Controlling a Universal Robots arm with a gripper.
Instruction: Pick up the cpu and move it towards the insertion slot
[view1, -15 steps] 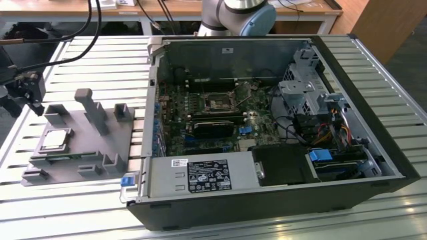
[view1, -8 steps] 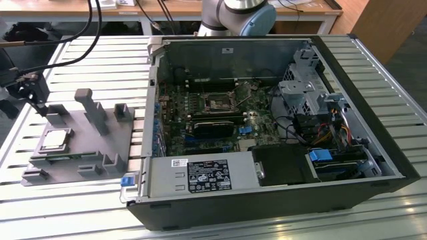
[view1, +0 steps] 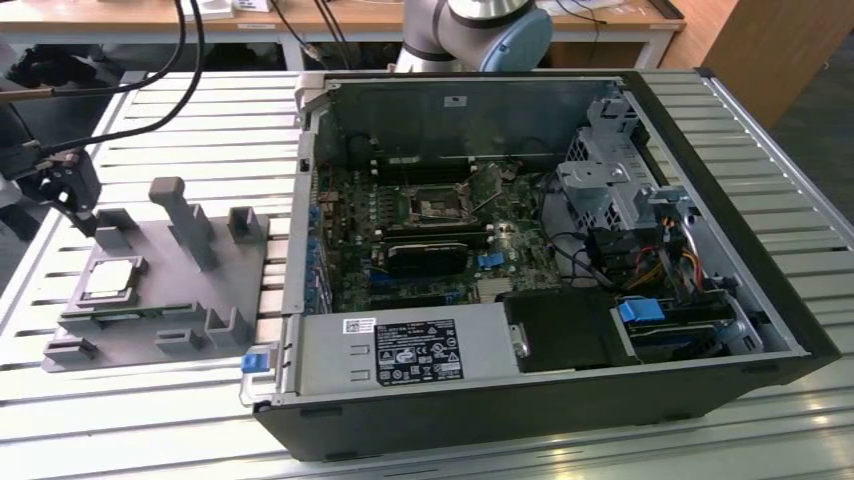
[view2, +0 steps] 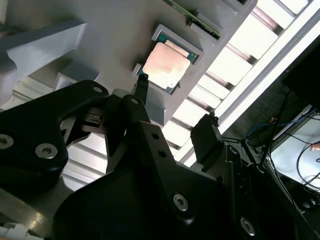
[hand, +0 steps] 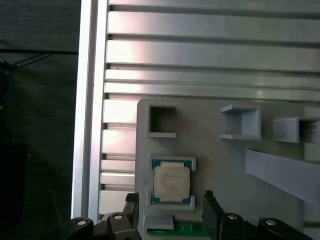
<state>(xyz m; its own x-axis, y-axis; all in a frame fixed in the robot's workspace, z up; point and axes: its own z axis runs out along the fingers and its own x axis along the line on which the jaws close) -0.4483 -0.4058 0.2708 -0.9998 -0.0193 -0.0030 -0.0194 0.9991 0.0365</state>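
Now we hold our jaws open and empty over the grey tray (hand: 220, 170). The cpu (hand: 171, 182) lies just beyond them, centred on their gap.

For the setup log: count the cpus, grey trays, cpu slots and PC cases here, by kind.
cpu: 1
tray: 1
slot: 1
case: 1
Total: 4

Grey tray (view1: 154, 300) beside open computer case (view1: 561, 405)
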